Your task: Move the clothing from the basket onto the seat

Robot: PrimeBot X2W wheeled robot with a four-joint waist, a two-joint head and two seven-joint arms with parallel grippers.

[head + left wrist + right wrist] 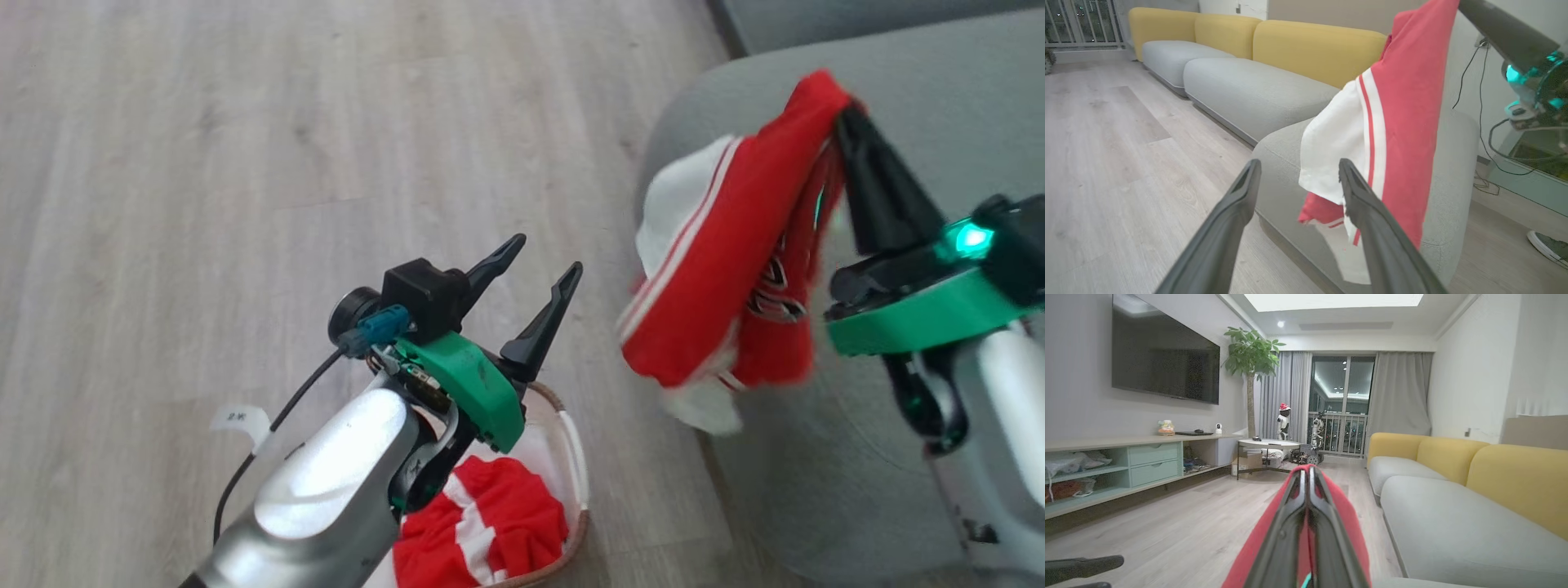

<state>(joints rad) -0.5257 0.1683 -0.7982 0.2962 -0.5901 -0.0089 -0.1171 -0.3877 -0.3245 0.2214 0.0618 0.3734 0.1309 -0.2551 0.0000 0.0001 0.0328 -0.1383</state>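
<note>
The right gripper (845, 114) has its fingers clamped on a bunched fold of the red jersey (718, 261), which hangs limp over the near left corner of the grey seat (939, 82). The left gripper (547, 255) holds its fingers apart and empty above the basket (575, 457) on the floor, where the red shorts (490, 523) lie crumpled. Both garments look light, soft and floppy, so a pinch on a raised fold should lift them, though loose ends will swing.

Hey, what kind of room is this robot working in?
Probably a home living room: a long sofa with yellow backrests, a wall-mounted TV over a low cabinet, and a potted tree beside curtained glass doors.
</note>
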